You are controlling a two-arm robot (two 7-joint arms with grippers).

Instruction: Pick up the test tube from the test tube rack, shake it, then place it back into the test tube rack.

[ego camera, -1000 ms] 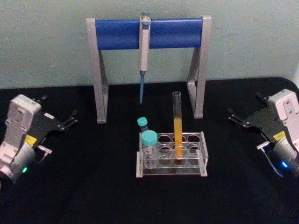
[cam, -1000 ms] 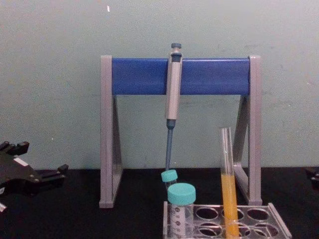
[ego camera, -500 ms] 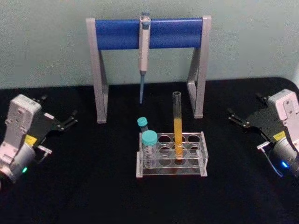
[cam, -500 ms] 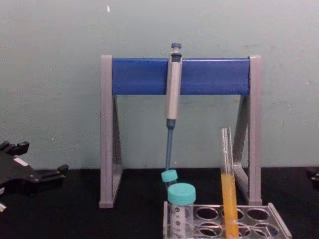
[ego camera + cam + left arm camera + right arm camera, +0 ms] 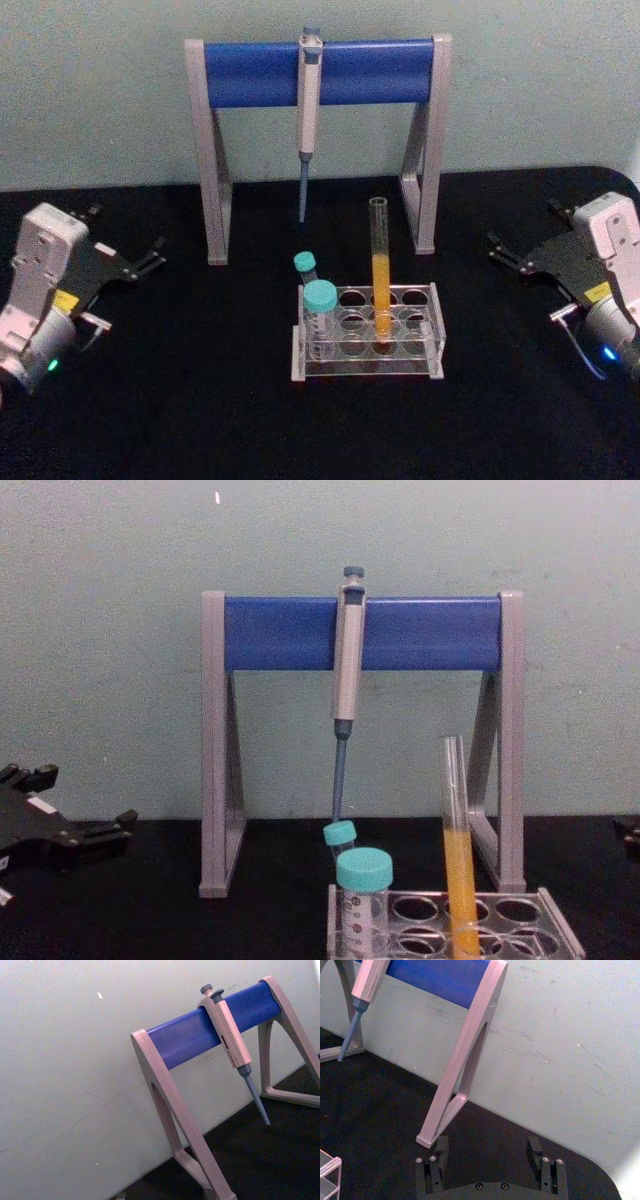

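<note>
Tall slim clear glass test tube (image 5: 378, 262), uncapped, with orange-yellow liquid in the lower half, stands upright in a middle hole of the low pale grey translucent plastic rack (image 5: 410, 366) on the black tabletop (image 5: 200, 400). Left claw (image 5: 127, 228) and right claw (image 5: 521, 222) are both spread open and empty, well apart from the rack on either side. I judge the tube light, stiff, slick and fragile. I'd pinch the bare glass above the liquid with moderate force, lift straight up, and shake gently because the top is open.

Test tube (image 5: 380, 270) upright in pale translucent test tube rack (image 5: 366, 342), middle hole, orange-yellow liquid filling lower half.
</note>
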